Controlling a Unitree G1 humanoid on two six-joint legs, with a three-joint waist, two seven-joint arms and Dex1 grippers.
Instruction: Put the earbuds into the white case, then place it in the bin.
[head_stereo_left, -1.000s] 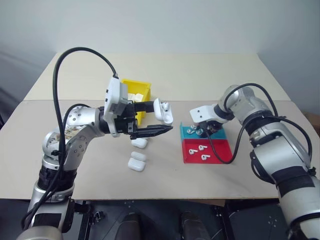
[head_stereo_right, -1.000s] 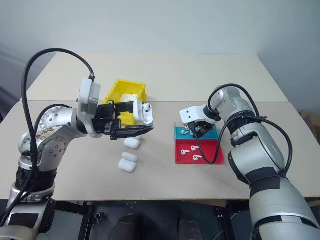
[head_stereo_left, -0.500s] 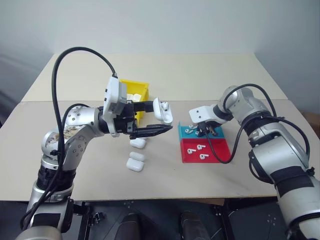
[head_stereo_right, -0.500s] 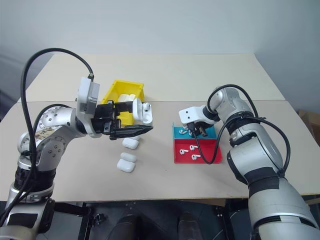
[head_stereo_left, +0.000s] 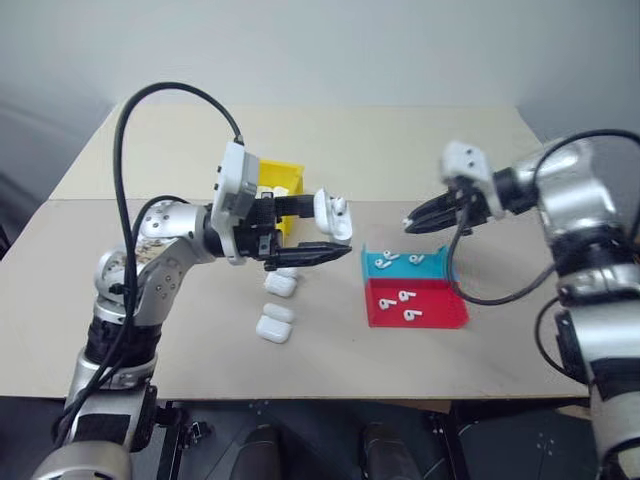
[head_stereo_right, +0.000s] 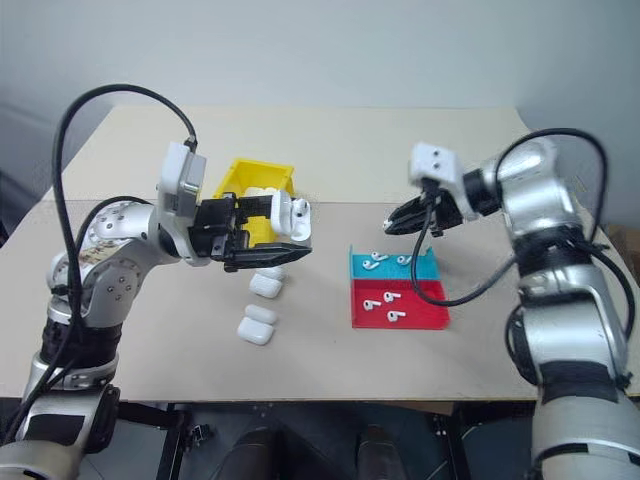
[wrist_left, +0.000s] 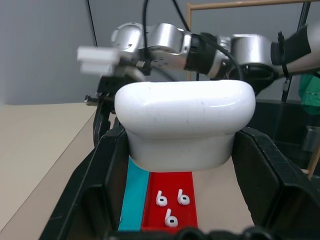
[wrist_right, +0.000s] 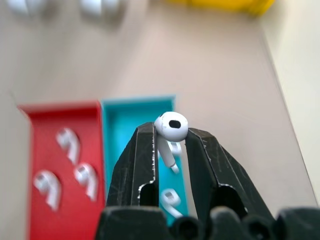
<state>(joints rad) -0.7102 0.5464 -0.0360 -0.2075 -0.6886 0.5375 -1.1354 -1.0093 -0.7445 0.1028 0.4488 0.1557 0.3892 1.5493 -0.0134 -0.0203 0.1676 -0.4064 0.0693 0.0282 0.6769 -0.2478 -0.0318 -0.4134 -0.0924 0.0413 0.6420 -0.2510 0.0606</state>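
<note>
Currently the right gripper (wrist_right: 170, 145) is pinching an earbud (wrist_right: 171, 127) by its tip, risking a slip, while the left gripper (head_stereo_left: 312, 233) is clamping the open case (head_stereo_left: 332, 212).

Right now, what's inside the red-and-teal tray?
The tray holds loose earbuds: three in the red half, three in the teal half. The right pincer, raised above it, grips another earbud. The teal part behind that pincer's fingers is covered.
</note>
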